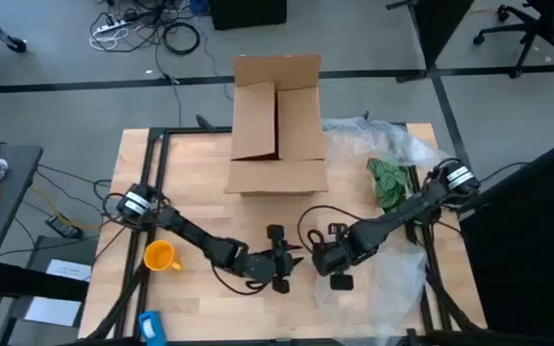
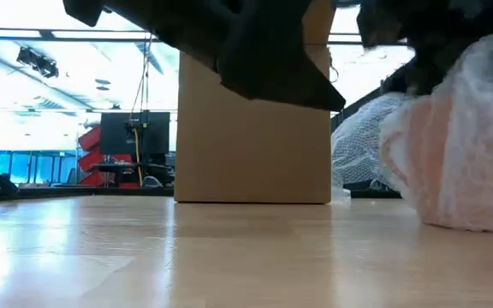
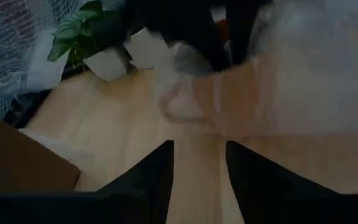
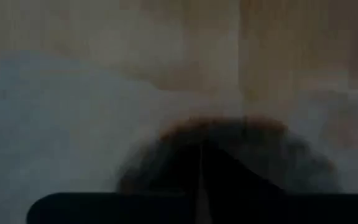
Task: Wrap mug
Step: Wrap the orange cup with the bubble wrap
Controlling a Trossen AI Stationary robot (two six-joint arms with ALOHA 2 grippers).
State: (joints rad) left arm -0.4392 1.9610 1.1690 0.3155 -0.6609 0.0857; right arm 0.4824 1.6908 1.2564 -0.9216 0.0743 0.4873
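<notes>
The right gripper (image 1: 338,272), jaws clenched on the plastic sheet (image 1: 397,274), is dragging wrap toward the mug (image 1: 161,256); the left gripper (image 1: 282,261) is waiting released.

On my table (image 1: 190,173) an open cardboard box (image 1: 277,125) stands at the far middle, flaps up. To its right I see a green leafy plant (image 1: 388,181) lying by crinkly clear plastic sheet (image 1: 392,144), which spreads toward the near right corner. A blue object (image 1: 152,327) sits at the near left edge. Cables (image 1: 152,34) lie tangled on the floor beyond.
</notes>
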